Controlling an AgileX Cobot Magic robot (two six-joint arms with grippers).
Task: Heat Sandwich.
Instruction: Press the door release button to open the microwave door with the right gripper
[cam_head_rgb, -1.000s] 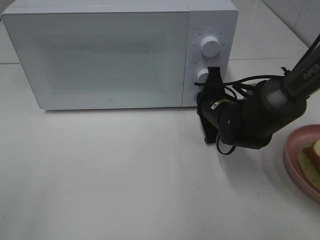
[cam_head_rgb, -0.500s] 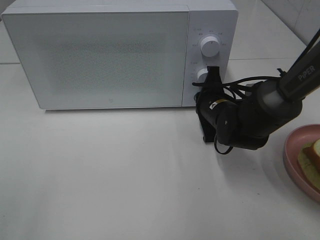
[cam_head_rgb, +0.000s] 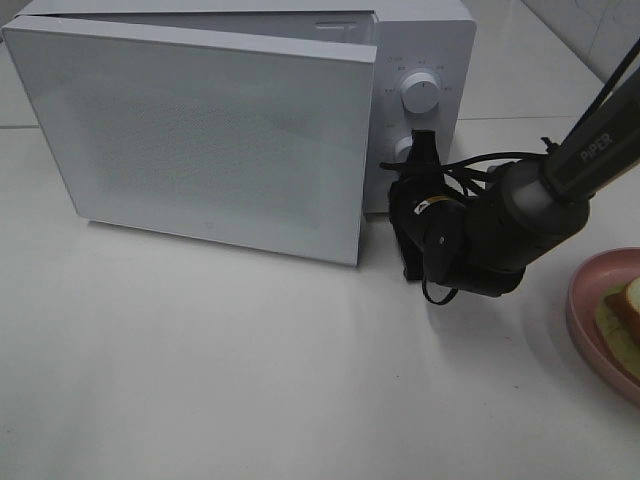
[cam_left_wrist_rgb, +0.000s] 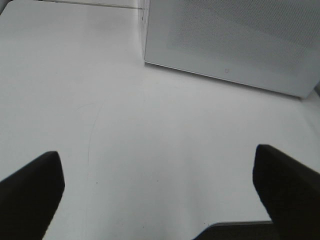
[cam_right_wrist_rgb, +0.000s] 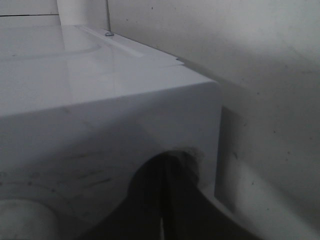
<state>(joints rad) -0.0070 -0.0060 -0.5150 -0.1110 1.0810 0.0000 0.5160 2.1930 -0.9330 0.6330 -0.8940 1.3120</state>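
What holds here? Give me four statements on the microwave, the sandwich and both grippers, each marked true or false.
1. The microwave door stands partly open. True.
2. The sandwich lies inside the microwave. False: it rests on the pink plate, at the right edge of the high view.
3. The right gripper is shut, close by the control panel. True.
4. The left gripper holds the sandwich. False: it is open with nothing between its jaws, above the bare table.
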